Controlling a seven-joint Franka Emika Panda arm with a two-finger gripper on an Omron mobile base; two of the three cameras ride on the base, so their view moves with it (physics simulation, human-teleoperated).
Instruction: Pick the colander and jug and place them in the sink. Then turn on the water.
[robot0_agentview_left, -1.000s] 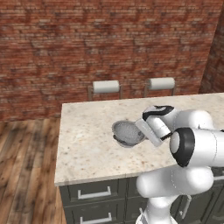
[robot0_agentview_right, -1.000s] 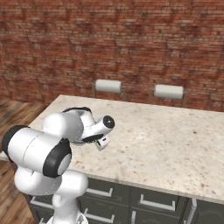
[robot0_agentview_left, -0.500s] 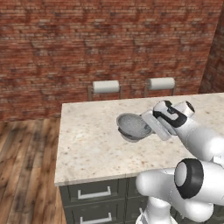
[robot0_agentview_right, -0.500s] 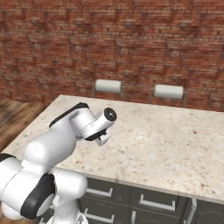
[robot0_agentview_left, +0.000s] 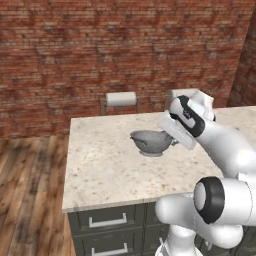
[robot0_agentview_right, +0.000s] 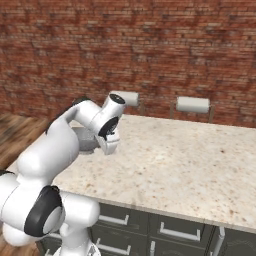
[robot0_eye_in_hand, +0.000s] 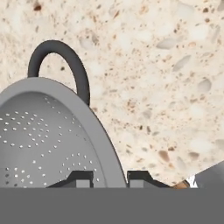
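The colander (robot0_agentview_left: 151, 141) is a grey perforated metal bowl, held a little above the speckled stone counter (robot0_agentview_left: 110, 170) near its left end. My gripper (robot0_agentview_left: 173, 140) is shut on the colander's right rim. In the hand view the rim runs between my two fingertips (robot0_eye_in_hand: 79, 178), the holed inside of the colander (robot0_eye_in_hand: 43, 135) lies to the left, and a dark loop handle (robot0_eye_in_hand: 65, 61) sticks out at its far side. From the right base view my arm covers most of the colander (robot0_agentview_right: 86, 141). The jug, the sink and the water are out of view.
Two white rolls on stands (robot0_agentview_left: 121, 99) (robot0_agentview_left: 181, 93) rise behind the counter's far edge, before a brick wall. Grey drawers (robot0_agentview_left: 107, 220) run under the near edge. Wooden floor (robot0_agentview_left: 30, 190) lies to the left. More counter (robot0_agentview_right: 190, 155) stretches right.
My arm has stretched out and raised the colander off the counter. The bowl tipped half a second ago and now hangs nearly level, a little further right.
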